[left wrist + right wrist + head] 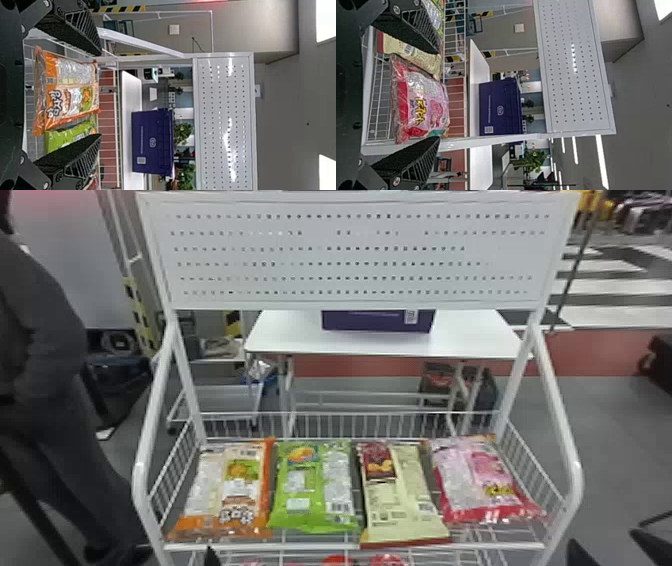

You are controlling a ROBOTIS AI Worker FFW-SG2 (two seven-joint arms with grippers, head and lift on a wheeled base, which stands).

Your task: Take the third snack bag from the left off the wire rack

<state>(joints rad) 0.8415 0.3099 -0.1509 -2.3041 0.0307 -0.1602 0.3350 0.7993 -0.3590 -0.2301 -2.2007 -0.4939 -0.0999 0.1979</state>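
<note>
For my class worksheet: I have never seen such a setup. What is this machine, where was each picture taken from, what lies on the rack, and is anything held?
It is a two-armed robot. The wide picture comes from its head camera, looking down at a white wire rack. Four snack bags lie on it side by side: orange bag, green bag, cream bag (the one to take), pink bag. The other two, turned sideways, come from wrist cameras. The left gripper and right gripper are open, holding nothing.

Glossy, probably plastic bags (400, 495); white-coated wire rack (172, 475)
</note>
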